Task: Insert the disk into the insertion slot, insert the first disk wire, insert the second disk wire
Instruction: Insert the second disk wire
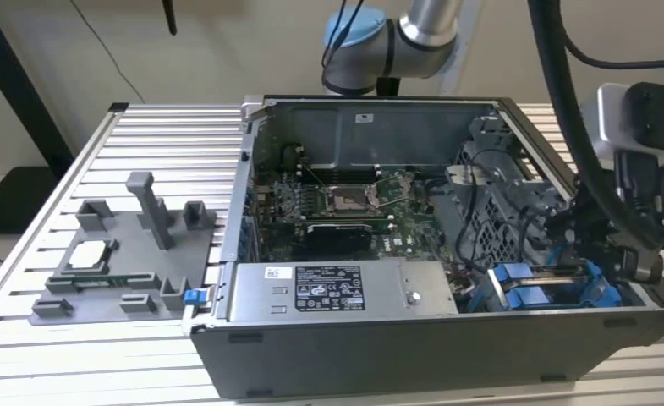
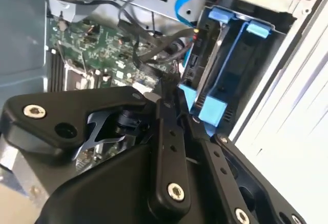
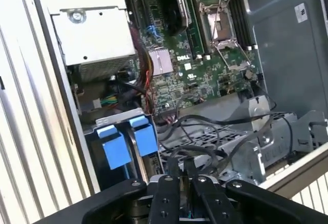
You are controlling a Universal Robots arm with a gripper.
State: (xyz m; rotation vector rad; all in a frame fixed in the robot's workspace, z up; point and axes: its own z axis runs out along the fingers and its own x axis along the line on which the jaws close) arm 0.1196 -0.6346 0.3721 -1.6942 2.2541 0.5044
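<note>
Disk [image 1: 557,286] already sits in the slot [image 1: 631,296]. Gripper [image 2: 171,98] looks clenched on a black wire [image 2: 154,52] by the disk's connector; keep the plug square, press gently.

Bright blue carrier tabs [image 3: 125,142] stand out against the grey sheet-metal case [image 1: 422,355]. The motherboard [image 3: 205,75] is dark green, the cables [image 2: 154,49] black. A silver power supply box [image 1: 343,292] wears a black-and-white label (black dominates). The tabletop [image 1: 38,355] shows pale ribbed stripes.
</note>
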